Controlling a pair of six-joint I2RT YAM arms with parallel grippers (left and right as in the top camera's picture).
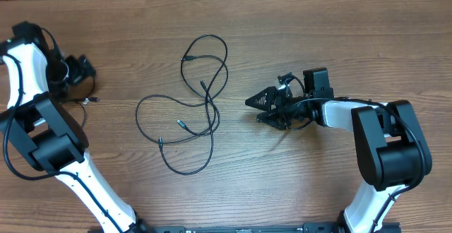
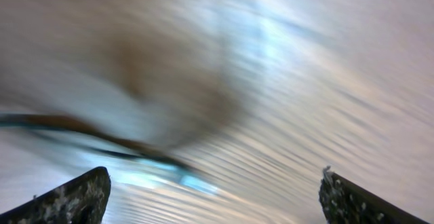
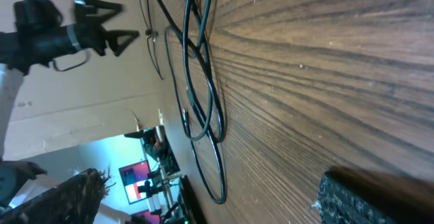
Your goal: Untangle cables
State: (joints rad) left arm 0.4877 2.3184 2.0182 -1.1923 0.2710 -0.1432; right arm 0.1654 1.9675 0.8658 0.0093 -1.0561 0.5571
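Observation:
Several thin black cables (image 1: 201,99) lie looped over one another in the middle of the wooden table; the same tangle shows in the right wrist view (image 3: 200,81). One more thin cord with a silver tip (image 1: 90,100) lies at the far left, just below my left gripper (image 1: 85,74). That gripper is open, and in its own heavily blurred view (image 2: 213,197) nothing sits between the fingers; a dark streak (image 2: 88,132) crosses above them. My right gripper (image 1: 253,109) is open to the right of the tangle, pointing at it with nothing between its fingers (image 3: 373,197).
The table (image 1: 318,35) is bare wood around the cables. Both arm bases stand at the front edge, left (image 1: 106,205) and right (image 1: 374,205). The left arm's gripper (image 3: 102,34) appears in the right wrist view, beyond the tangle.

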